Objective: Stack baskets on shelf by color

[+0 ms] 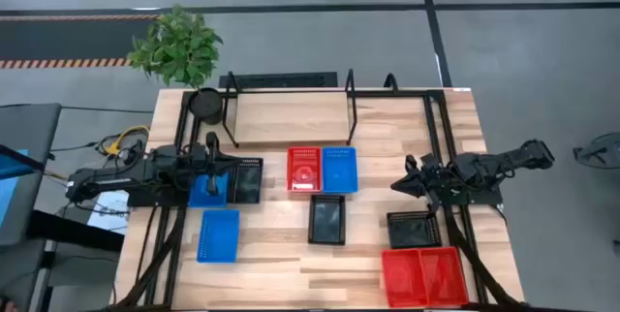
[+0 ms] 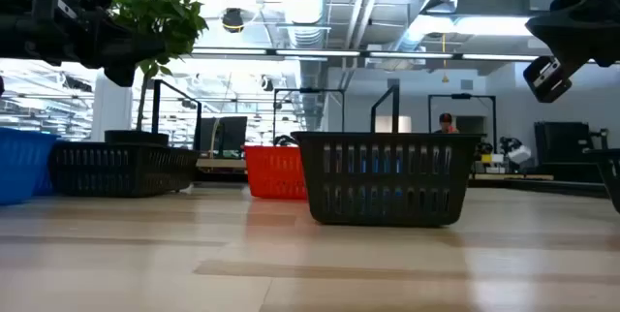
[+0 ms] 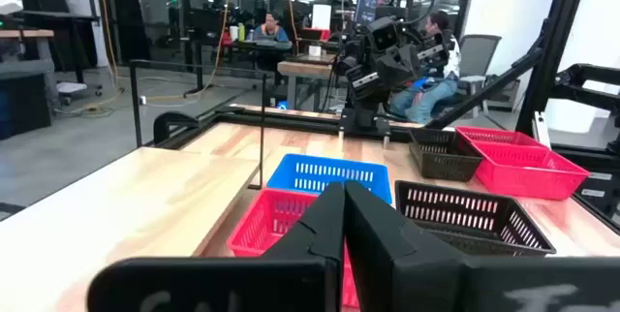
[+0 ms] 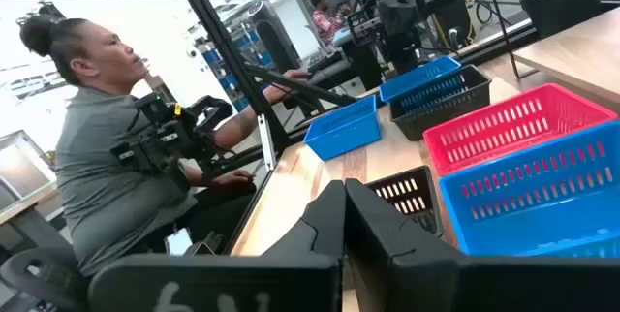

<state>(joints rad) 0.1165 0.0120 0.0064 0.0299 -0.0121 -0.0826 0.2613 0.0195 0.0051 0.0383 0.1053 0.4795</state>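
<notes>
Both grippers hang above the desk with their fingers pressed together, holding nothing. In the high view the left gripper [image 1: 215,169] sits over the left side of the desk, just above a blue basket [image 1: 207,191] and a black basket [image 1: 246,180] that stand touching side by side. The right gripper [image 1: 405,184] hovers near the right edge, just beyond a black basket [image 1: 414,229] and well apart from the pair of red baskets [image 1: 423,276] at the front right corner.

Open wood lies between the two arms: a red basket [image 1: 303,170] and a blue one [image 1: 339,170] touch each other at the desk's middle, with another black basket [image 1: 326,220] just in front of them. A further blue basket [image 1: 218,235] rests near the front left edge. The shelf [image 1: 291,116] runs along the back edge, its board bare; a round black pot [image 1: 205,104] stands at its left end, the plant [image 1: 176,45] leaning out past the desk.

The low view shows only baskets edge-on, and both arms are cut off at its upper border. A person [image 4: 107,147] is seated beyond the desk in the right wrist view.
</notes>
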